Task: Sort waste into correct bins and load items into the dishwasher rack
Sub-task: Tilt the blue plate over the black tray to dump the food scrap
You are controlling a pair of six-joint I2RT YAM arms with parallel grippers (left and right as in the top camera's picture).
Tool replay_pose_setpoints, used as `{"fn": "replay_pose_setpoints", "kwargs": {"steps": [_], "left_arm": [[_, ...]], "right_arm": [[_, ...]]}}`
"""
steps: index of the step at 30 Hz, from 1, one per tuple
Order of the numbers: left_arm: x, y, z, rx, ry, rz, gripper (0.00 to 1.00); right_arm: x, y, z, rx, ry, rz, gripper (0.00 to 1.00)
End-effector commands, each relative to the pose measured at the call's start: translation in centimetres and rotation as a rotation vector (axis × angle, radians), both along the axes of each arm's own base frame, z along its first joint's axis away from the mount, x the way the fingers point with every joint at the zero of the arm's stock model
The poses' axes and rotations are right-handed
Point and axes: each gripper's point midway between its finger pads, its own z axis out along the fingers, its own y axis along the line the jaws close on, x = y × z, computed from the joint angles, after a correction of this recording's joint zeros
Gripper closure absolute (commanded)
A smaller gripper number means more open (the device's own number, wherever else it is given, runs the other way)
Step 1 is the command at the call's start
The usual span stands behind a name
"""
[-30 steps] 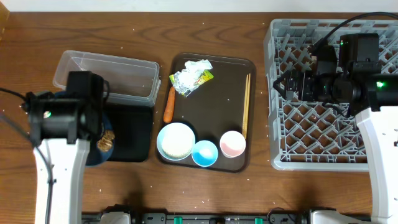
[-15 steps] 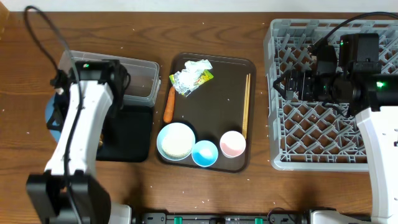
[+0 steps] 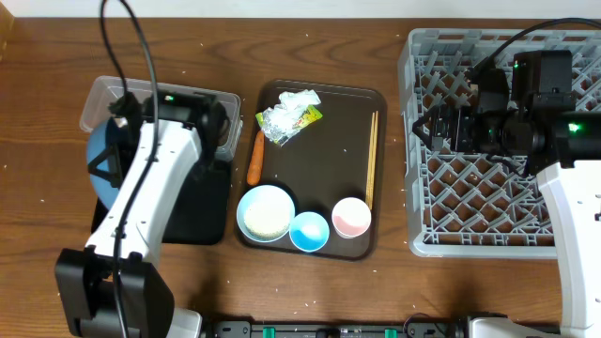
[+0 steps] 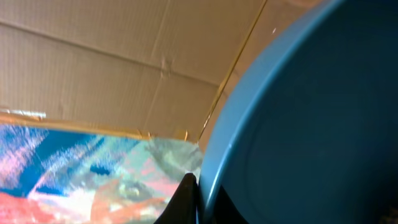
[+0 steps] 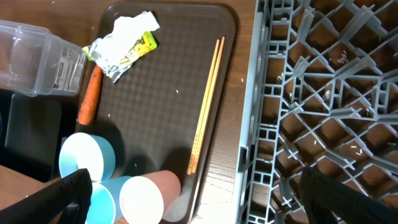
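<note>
My left gripper (image 4: pixel 202 200) is shut on the rim of the dark-blue plate (image 4: pixel 311 124), which is raised and tilted on edge (image 3: pixel 99 158) over the left end of the clear tub (image 3: pixel 164 113). The black tray (image 3: pixel 205 202) lies just in front of the tub. On the brown serving tray (image 3: pixel 324 131) are the wrapper (image 3: pixel 289 115), carrot (image 3: pixel 255 158), chopsticks (image 3: pixel 372 160), white bowl (image 3: pixel 266 212), blue cup (image 3: pixel 309 231) and pink cup (image 3: pixel 351 217). My right gripper (image 5: pixel 194 177) hangs open over the left edge of the dishwasher rack (image 3: pixel 502 150), holding nothing.
White rice grains are scattered over the wooden table (image 3: pixel 310 291). The left arm (image 3: pixel 141 207) crosses above the black tray and hides part of it. A cardboard surface (image 4: pixel 93 56) fills the background of the left wrist view.
The left arm has swung towards the tub, tipping the plate on edge. The right arm has not moved.
</note>
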Motion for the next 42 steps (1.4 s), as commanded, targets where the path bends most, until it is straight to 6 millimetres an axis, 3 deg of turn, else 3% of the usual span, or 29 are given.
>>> {"fn": "replay_pose_setpoints", "kwargs": {"steps": [1, 9, 17, 24, 28, 32, 42], "left_arm": [[-0.2, -0.1, 2.3, 0.09, 0.004, -0.053, 0.94], [-0.1, 0.0, 3.4, 0.126, -0.004, -0.082, 0.94], [0.8, -2.5, 3.8, 0.146, -0.007, -0.185, 0.94], [-0.2, -1.2, 2.7, 0.129, 0.041, -0.134, 0.94], [0.4, -1.0, 3.9, 0.197, 0.008, -0.159, 0.94], [1.3, -2.4, 4.3, 0.231, 0.027, -0.231, 0.94], [0.6, -2.4, 4.0, 0.196, 0.015, -0.211, 0.94]], "right_arm": [[0.2, -0.2, 1.0, -0.002, -0.029, -0.007, 0.01], [0.2, -0.2, 1.1, -0.002, -0.031, -0.007, 0.01], [0.3, -0.2, 1.1, -0.002, -0.035, -0.007, 0.01], [0.2, -0.2, 1.0, -0.002, -0.028, -0.007, 0.01], [0.2, -0.2, 1.0, -0.002, -0.028, -0.007, 0.01], [0.4, -0.2, 1.2, -0.001, -0.04, -0.007, 0.01], [0.1, -0.2, 1.0, -0.002, -0.023, -0.007, 0.01]]}}
